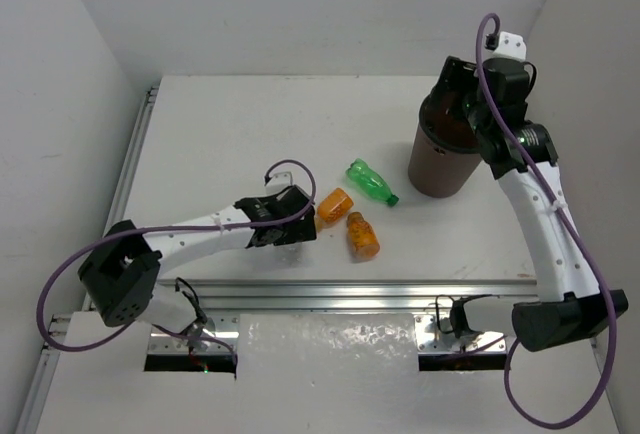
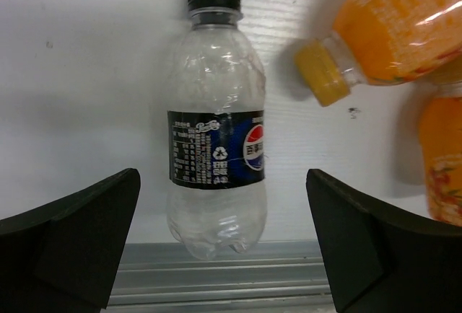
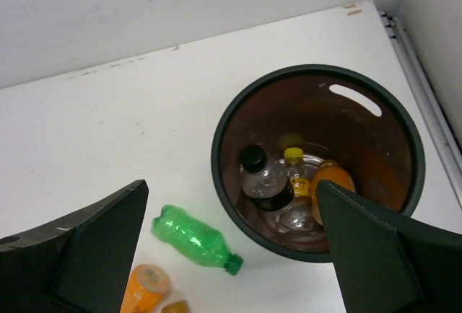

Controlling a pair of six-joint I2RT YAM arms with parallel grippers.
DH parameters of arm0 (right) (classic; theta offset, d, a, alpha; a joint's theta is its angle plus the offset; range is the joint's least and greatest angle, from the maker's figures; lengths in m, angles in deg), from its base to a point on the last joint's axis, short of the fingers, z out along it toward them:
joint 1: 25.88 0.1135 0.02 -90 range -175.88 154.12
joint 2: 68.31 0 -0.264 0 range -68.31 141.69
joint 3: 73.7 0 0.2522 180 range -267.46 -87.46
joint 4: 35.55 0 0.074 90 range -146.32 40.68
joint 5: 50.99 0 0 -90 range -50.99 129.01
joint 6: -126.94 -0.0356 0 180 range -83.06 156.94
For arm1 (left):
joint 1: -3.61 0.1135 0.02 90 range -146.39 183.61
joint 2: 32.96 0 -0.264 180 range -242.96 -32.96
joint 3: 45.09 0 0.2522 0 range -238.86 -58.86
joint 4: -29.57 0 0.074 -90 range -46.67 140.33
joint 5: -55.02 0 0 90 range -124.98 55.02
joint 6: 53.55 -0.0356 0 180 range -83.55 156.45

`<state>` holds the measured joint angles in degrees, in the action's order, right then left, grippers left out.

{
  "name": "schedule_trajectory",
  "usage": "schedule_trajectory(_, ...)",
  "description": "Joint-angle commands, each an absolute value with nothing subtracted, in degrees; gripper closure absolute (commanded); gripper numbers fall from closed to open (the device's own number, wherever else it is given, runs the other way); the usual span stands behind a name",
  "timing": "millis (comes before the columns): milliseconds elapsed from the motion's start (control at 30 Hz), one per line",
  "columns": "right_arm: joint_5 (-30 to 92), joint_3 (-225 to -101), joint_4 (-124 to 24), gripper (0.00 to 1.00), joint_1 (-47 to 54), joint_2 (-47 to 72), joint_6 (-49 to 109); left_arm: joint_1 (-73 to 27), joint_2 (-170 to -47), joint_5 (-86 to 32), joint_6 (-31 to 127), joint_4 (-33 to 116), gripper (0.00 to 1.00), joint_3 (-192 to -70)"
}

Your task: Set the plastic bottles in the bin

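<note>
Only the left wrist view shows the clear Pepsi bottle (image 2: pixel 216 147), between the wide-open left gripper (image 2: pixel 223 183) fingers at the table's near edge, well left of the bin (image 1: pixel 438 172). Only the right wrist view shows the bottles in the bin (image 3: pixel 263 179), below the wide, empty right gripper (image 3: pixel 231 187). The green bottle (image 1: pixel 370 182) lies just left of the bin, and the two orange bottles (image 1: pixel 334 203) lie farther left.

The right gripper (image 3: pixel 229 197) was positioned above the bin (image 3: pixel 303 111), its two fingers (image 3: pixel 94 255) spread wide apart. At the bottom of the bin, a clear bottle (image 3: pixel 266 183) with a dark cap, a yellow-capped bottle (image 3: pixel 294 172) and an orange bottle (image 3: pixel 330 179) lay close together; an oval handle cutout (image 3: pixel 355 99) showed in the far wall. On the white table (image 3: pixel 108 133), a green bottle (image 3: pixel 195 238) lay on its side just beside the bin's rim, and a second orange bottle (image 3: pixel 144 288) was cut off at the lower edge.
</note>
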<state>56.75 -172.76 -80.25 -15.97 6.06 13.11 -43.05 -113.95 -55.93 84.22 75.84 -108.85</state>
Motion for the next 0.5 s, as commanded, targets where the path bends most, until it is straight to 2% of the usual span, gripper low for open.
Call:
schedule_trajectory(0,52.02,-170.52,-78.76,0.01,-15.43,6.14,11.98,-43.85,-115.58,-58.79,86.9,74.01,0.04,-106.76)
schedule_trajectory(100,48.78,-168.68,-79.02,0.01,-14.11,4.91,11.63,-43.85,-117.33,-58.88,86.99,71.2,0.14,-103.95)
schedule_trajectory(167,45.7,-166.93,-78.5,0.01,-13.23,3.95,11.28,-43.85,-118.65,-57.04,86.64,69.62,0.17,-102.45)
schedule_trajectory(233,38.85,-165.6,-77.71,0.01,-12.88,3.41,11.01,-43.85,-119.1,-54.23,85.5,66.98,0.29,-101.22)
schedule_trajectory(267,35.79,-164.38,-77.27,0.01,-12.79,2.98,10.4,-44.11,-118.92,-53.79,85.06,66.36,0.62,-101.04)
schedule_trajectory(300,32.63,-163.41,-76.74,0.01,-12.7,2.45,9.88,-44.29,-118.48,-53.96,85.14,66.88,0.81,-100.96)
schedule_trajectory(333,25.02,-160.79,-74.56,0.01,-12.53,2.1,8.13,-44.55,-116.48,-55.26,85.32,67.67,0.93,-101.04)
schedule_trajectory(367,21.12,-159.02,-72.89,0.01,-12.35,1.57,6.98,-44.64,-114.81,-56.15,85.5,70.37,1.0,-101.22)
schedule_trajectory(467,7.92,-151.22,-62.53,0.01,-8.84,-0.63,1.03,-45.95,-104.28,-61.51,84.28,74.96,1.0,-101.92)
